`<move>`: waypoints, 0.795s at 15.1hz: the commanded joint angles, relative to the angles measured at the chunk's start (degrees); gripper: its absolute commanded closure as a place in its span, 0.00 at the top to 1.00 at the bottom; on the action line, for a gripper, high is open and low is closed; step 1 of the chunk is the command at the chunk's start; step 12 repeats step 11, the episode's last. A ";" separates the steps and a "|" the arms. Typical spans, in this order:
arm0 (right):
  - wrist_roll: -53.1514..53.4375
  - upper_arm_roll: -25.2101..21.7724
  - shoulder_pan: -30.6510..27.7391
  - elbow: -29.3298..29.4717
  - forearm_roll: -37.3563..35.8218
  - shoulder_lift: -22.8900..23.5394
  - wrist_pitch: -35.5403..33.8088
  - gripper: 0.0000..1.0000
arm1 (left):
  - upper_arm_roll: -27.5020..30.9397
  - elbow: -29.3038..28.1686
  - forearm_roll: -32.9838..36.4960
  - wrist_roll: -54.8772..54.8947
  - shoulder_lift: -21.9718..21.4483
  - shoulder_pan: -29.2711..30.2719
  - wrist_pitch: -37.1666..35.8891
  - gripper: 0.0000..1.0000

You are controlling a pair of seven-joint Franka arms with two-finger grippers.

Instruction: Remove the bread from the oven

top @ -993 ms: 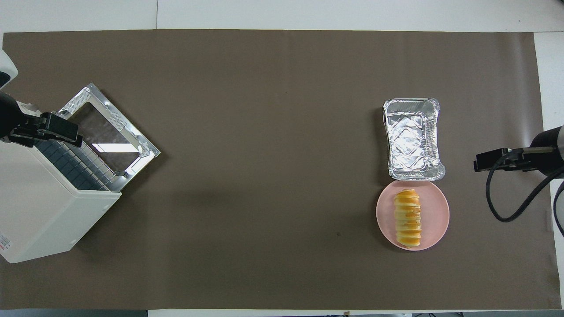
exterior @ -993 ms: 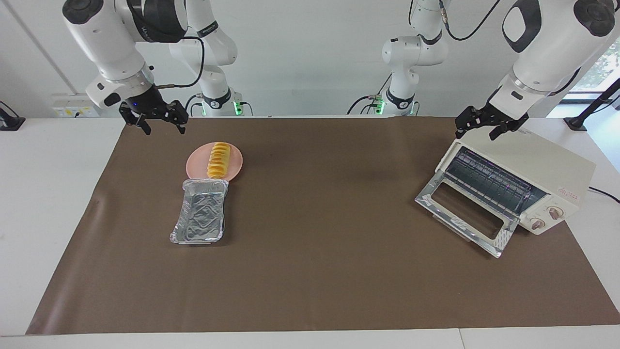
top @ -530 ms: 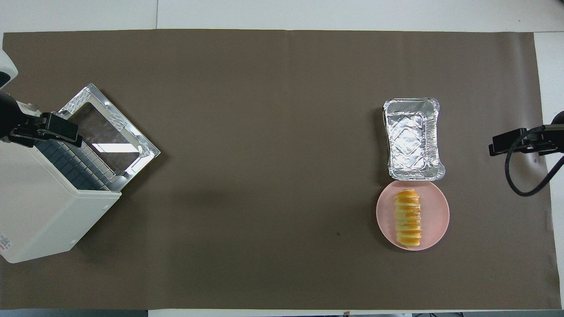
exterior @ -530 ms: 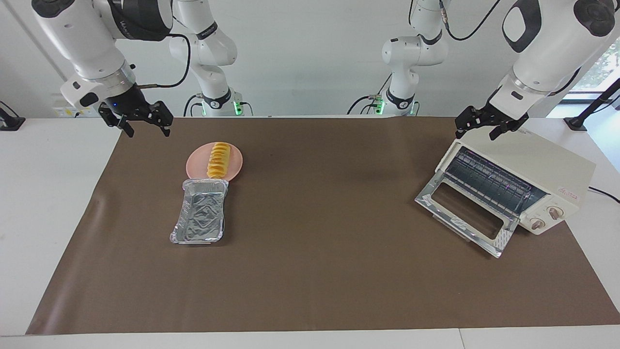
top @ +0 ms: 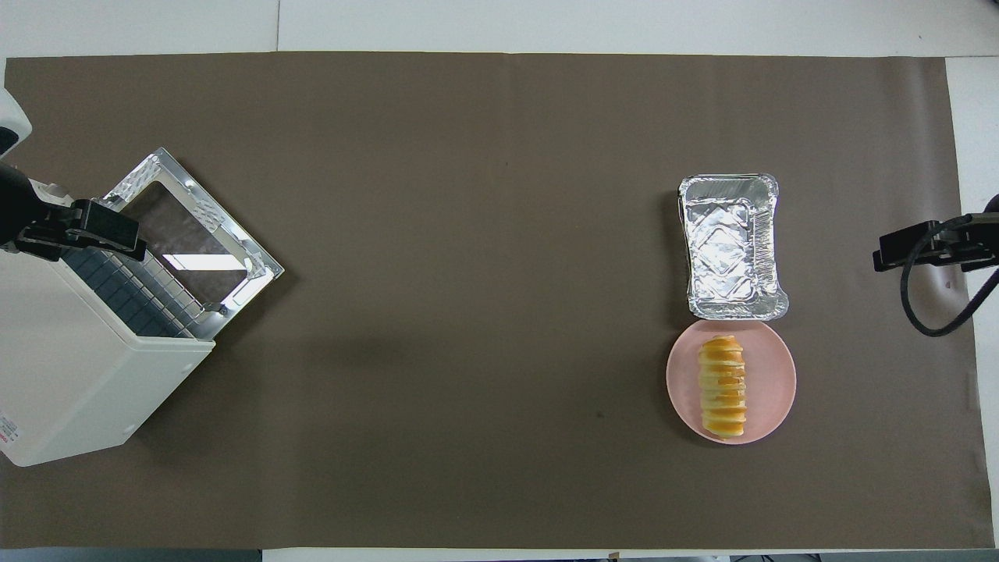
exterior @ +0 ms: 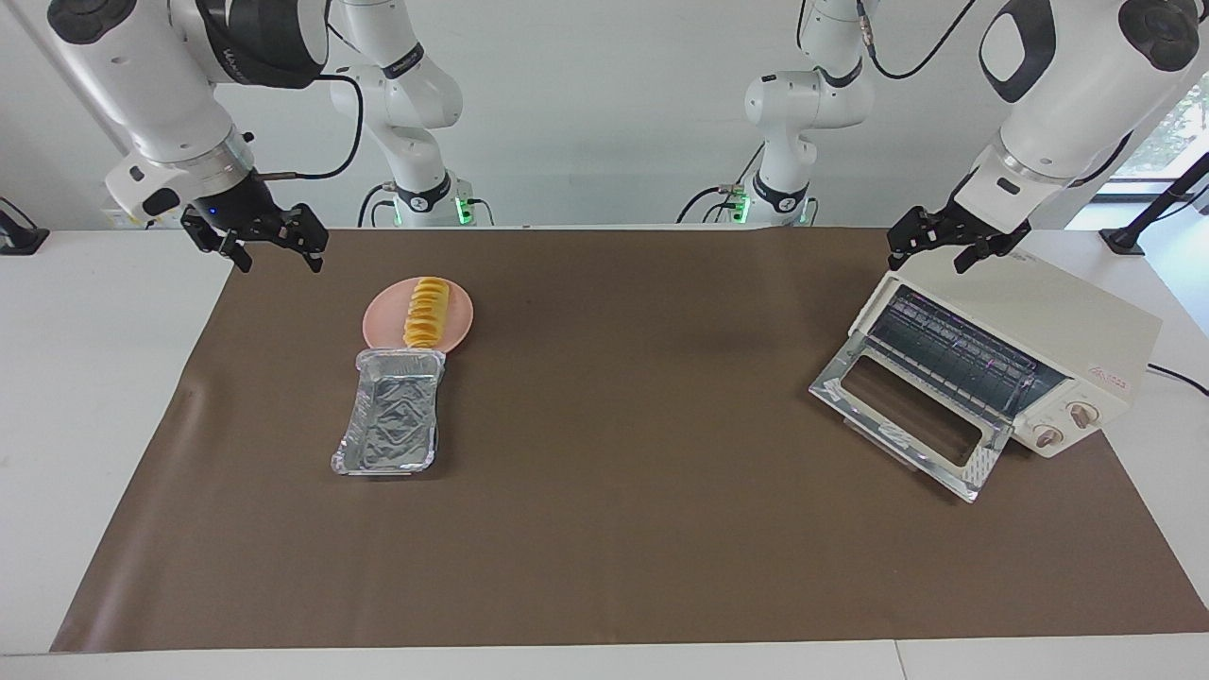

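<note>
We are seeing the bread lying on the pink plate at the right arm's end of the bench, the plate touching an empty foil tray lying farther from the robots. The oven is sitting with its door dropped open and only a bare wire rack showing inside. The left end effector is hovering over the oven's top and the right end effector over the mat's edge, both spread wide and holding nothing; the overhead view is cutting both off at its edges.

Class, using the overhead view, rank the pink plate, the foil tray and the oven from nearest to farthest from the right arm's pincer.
1. Foil tray, nearest the right pincer.
2. Pink plate, beside the tray, nearer the robots, holding the bread.
3. Oven, at the left arm's end.
</note>
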 commanded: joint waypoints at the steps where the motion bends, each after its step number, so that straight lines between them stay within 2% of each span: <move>1: -0.96 0.44 -0.66 0.99 -1.65 0.62 -0.62 0.99 | -0.34 0.01 0.34 -0.13 -0.60 0.64 0.33 1.00; 12: -0.34 0.44 -0.66 1.17 -1.30 0.53 0.43 1.00 | -0.34 0.01 0.34 -0.13 -0.60 0.64 0.33 1.00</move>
